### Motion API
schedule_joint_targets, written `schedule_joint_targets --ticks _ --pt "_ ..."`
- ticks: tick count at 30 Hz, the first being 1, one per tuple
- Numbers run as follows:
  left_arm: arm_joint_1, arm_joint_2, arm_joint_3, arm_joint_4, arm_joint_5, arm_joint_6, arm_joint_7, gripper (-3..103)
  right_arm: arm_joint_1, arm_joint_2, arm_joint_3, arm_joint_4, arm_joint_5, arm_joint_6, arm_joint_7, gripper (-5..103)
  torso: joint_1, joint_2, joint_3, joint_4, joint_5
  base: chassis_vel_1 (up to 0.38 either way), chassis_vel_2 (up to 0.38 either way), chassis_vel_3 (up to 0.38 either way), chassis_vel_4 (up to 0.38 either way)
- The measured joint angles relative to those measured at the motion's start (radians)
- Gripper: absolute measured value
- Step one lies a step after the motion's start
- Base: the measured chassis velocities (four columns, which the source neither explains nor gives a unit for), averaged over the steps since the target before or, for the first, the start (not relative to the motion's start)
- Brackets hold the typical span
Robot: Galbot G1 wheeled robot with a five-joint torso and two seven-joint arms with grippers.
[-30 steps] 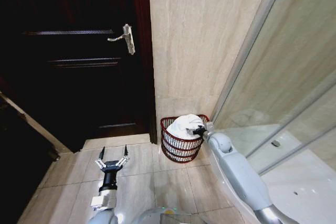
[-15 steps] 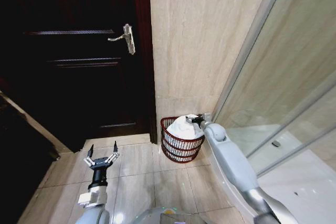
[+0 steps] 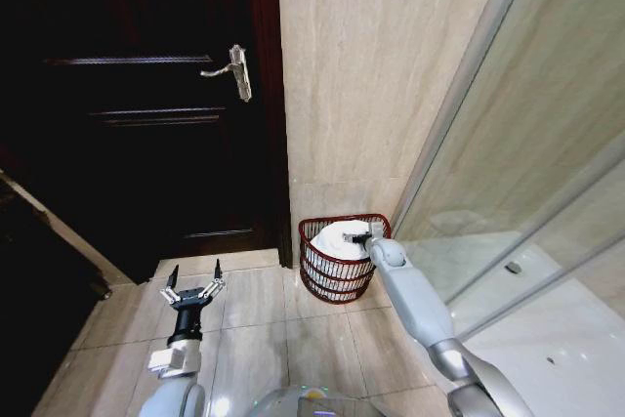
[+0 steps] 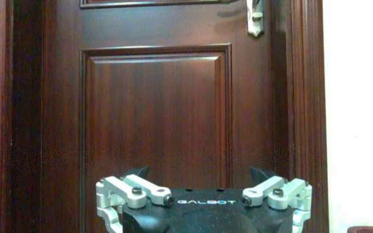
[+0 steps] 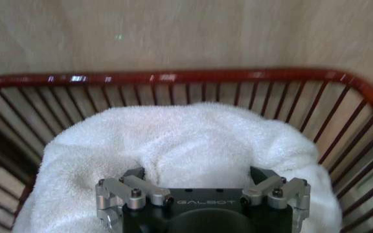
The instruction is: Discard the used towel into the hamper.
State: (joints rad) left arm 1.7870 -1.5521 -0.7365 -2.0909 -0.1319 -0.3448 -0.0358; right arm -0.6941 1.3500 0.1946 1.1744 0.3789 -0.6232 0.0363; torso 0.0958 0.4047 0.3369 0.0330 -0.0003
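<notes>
The hamper [image 3: 337, 275], a small round red-brown wire basket, stands on the floor in the corner between the door frame and the beige wall. A white towel [image 3: 334, 238] lies bunched inside it, its top about level with the rim [image 5: 173, 76]. My right gripper [image 3: 359, 237] hangs over the hamper's right side, right against the towel [image 5: 193, 141]. Its jaws are spread wide and the tips are hidden in the cloth. My left gripper [image 3: 192, 285] is open over the floor tiles to the left, facing the dark wooden door [image 4: 154, 111].
The dark door with a metal handle [image 3: 234, 70] fills the left. A glass shower partition [image 3: 527, 163] and its raised sill run along the right, close to my right arm. Beige floor tiles [image 3: 273, 329] lie open between the arms.
The towel has sunk from a mound above the rim down into the hamper. My right gripper has moved left over the basket. The left gripper shifted left and stays open.
</notes>
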Motion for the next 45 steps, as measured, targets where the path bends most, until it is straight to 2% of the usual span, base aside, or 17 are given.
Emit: schedule_joint_targets --ticks 5,7,11,13,15,17,20,23,29,32,35,36,38,39,42,43,45 --pt "-0.001 0.0 -0.001 0.003 -0.002 -0.005 0.003 100 0.013 0.04 0.012 -0.067 0.003 -0.009 -0.012 100 0.0 0.0 0.0 -0.0001 -0.0001 0.0 0.0 0.0 0.0" --pt "0.0 0.0 -0.002 0.003 -0.004 -0.006 0.003 100 0.024 0.058 0.018 -0.093 0.001 -0.009 -0.013 100 0.0 0.001 -0.001 -0.0004 -0.0014 0.0 0.0 0.0 0.0" --pt "-0.001 0.001 -0.006 0.003 -0.008 -0.007 0.003 100 0.023 0.063 0.017 -0.09 -0.015 0.009 -0.011 100 0.0 0.001 0.0 -0.0001 -0.0007 0.0 0.0 0.0 0.0" --pt "-0.001 0.003 -0.009 0.003 -0.01 -0.007 0.003 100 0.007 0.054 0.01 -0.043 -0.02 0.022 0.008 100 0.0 0.0 0.001 0.0003 0.0018 0.0 0.0 0.0 0.0" --pt "-0.002 0.004 -0.009 0.003 -0.01 -0.007 0.004 100 0.003 0.048 0.007 -0.018 -0.022 0.024 0.014 100 0.0 -0.001 0.001 0.0005 0.0025 0.0 0.0 0.0 0.0" --pt "-0.004 0.005 -0.007 0.003 -0.01 -0.007 0.007 100 -0.012 0.015 -0.003 0.085 -0.022 0.026 0.025 100 0.0 0.0 0.001 0.0007 0.0 0.0 0.0 0.0 0.0" --pt "-0.005 0.004 0.0 0.004 -0.005 -0.005 0.011 100 -0.025 -0.02 -0.017 0.187 -0.007 0.01 0.04 100 0.0 -0.001 0.001 0.0 0.0013 0.0 0.0 0.0 0.0" --pt "-0.005 0.004 0.004 0.0 -0.003 -0.002 0.013 100 -0.026 -0.039 -0.024 0.251 0.01 -0.002 0.06 100 0.0 0.0 0.0 0.0 0.0 0.0 0.0 0.0 0.0" --pt "0.0 0.012 -0.001 -0.017 -0.006 0.003 0.018 100 -0.058 -0.084 -0.028 0.402 0.046 -0.011 0.106 100 0.0 0.0 0.0 0.0001 0.0007 0.0 0.0 0.0 0.0" --pt "0.0 0.011 -0.003 -0.018 -0.009 0.003 0.021 100 -0.097 -0.108 -0.022 0.489 0.041 0.023 0.112 100 0.0 0.0 0.0 -0.0001 0.0003 0.0 0.0 0.0 0.0" --pt "0.001 0.004 -0.001 -0.021 -0.016 0.003 0.022 100 -0.183 -0.143 0.002 0.623 0.007 0.14 0.114 100 0.0 0.0 0.0 0.0 0.0004 0.0 0.0 0.0 0.0" --pt "0.001 0.004 -0.001 -0.021 -0.016 0.003 0.022 100 -0.183 -0.143 0.002 0.623 0.007 0.14 0.114 100 0.0 0.0 0.0 0.0 0.0004 0.0 0.0 0.0 0.0" --pt "0.004 0.0 -0.001 -0.022 -0.019 0.002 0.025 100 -0.248 -0.164 0.026 0.681 -0.067 0.247 0.092 100 0.0 0.0 0.0 -0.0001 0.0004 0.0 0.0 0.0 0.0" --pt "0.004 0.0 -0.001 -0.022 -0.019 0.002 0.025 100 -0.248 -0.164 0.026 0.681 -0.067 0.247 0.092 100 0.0 0.0 0.0 -0.0001 0.0004 0.0 0.0 0.0 0.0" --pt "0.015 -0.005 -0.001 -0.033 -0.026 -0.012 0.026 100 -0.346 -0.168 0.062 0.755 -0.145 0.399 0.101 100 0.0 0.0 0.0 0.0 0.0004 0.0 0.0 0.0 0.0" --pt "0.015 -0.005 -0.001 -0.033 -0.026 -0.012 0.026 100 -0.346 -0.168 0.062 0.755 -0.145 0.399 0.101 100 0.0 0.0 0.0 0.0 0.0004 0.0 0.0 0.0 0.0" --pt "0.023 -0.01 0.001 -0.038 -0.038 -0.022 0.026 100 -0.424 -0.142 0.093 0.806 -0.211 0.478 0.117 100 0.0 0.0 0.0 0.0002 0.0004 0.0 0.0 0.0 0.0"
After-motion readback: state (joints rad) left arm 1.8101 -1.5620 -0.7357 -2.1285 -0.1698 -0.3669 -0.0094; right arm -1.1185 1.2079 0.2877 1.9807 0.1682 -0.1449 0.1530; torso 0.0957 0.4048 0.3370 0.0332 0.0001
